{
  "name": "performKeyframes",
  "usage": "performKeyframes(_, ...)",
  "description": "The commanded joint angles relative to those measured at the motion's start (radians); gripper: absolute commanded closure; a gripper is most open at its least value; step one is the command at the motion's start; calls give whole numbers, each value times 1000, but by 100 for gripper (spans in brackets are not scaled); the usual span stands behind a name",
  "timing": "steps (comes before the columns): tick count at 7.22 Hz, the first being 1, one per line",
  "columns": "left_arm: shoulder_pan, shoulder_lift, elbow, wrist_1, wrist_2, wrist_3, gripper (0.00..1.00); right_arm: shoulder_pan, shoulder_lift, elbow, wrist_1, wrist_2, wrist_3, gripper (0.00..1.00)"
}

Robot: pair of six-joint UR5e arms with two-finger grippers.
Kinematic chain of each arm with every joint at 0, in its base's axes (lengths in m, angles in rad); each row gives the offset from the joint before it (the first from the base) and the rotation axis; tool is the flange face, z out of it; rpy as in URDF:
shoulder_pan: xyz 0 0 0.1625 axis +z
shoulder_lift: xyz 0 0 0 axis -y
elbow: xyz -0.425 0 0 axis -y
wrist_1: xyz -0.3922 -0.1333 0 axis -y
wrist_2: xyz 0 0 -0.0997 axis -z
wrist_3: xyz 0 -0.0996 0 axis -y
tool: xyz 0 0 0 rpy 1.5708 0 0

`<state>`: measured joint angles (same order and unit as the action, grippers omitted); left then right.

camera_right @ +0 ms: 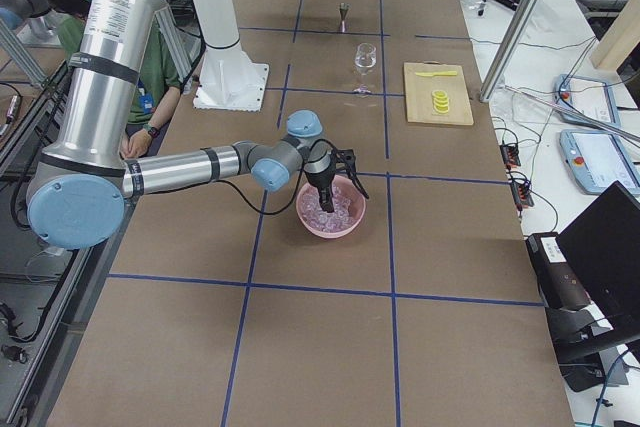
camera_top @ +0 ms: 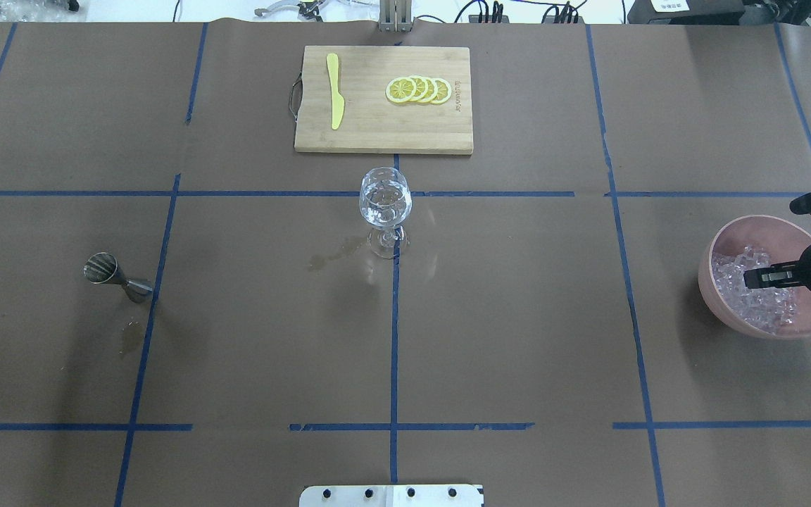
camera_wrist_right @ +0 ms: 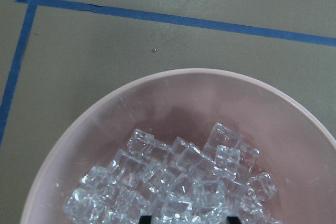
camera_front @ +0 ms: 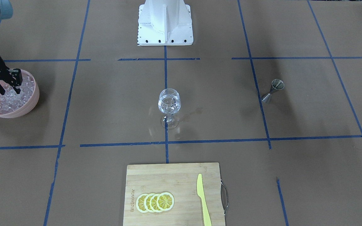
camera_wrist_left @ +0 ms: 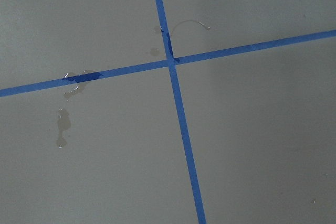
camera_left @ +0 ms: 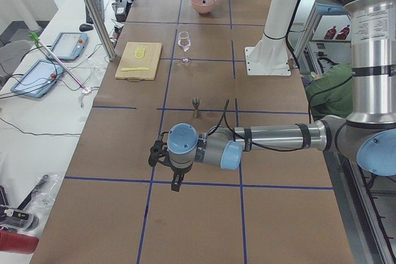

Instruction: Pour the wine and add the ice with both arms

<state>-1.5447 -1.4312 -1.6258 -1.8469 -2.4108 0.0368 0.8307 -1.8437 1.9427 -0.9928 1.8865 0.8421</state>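
A pink bowl holds the ice, a heap of small clear chunks. My right gripper reaches down into the bowl, half open and closing, its fingertips spread over the heap. The wine glass stands upright at the table's middle; I can make out the wine in it. My left gripper hangs over bare table near the robot's left end, and I cannot tell whether it is open or shut.
A steel jigger stands on the robot's left side. A wooden cutting board carries lemon slices and a yellow knife. Wet stains mark the table. The white pedestal stands behind the glass.
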Motion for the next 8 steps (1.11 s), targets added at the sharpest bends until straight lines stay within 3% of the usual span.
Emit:
performKeyframes(1, 0, 0, 1, 0, 1, 0, 0, -5, 4, -2, 0, -1, 0, 48)
performKeyframes(2, 0, 0, 1, 0, 1, 0, 0, -7, 4, -2, 0, -1, 0, 49)
performKeyframes(3, 0, 0, 1, -5, -1, 0, 0, -7, 4, -4, 0, -1, 0, 57)
performKeyframes(4, 0, 0, 1, -5, -1, 0, 0, -7, 4, -4, -1, -1, -1, 83)
performKeyframes(5, 0, 0, 1, -5, -1, 0, 0, -7, 1, -2, -1, -1, -2, 100)
performKeyframes(6, 0, 0, 0, -5, 1, 0, 0, -4, 0, 10, -1, 0, -3, 100)
performKeyframes(8, 0, 0, -5, -3, -1, -2, 0, 14, -8, 123, -3, 8, -12, 100)
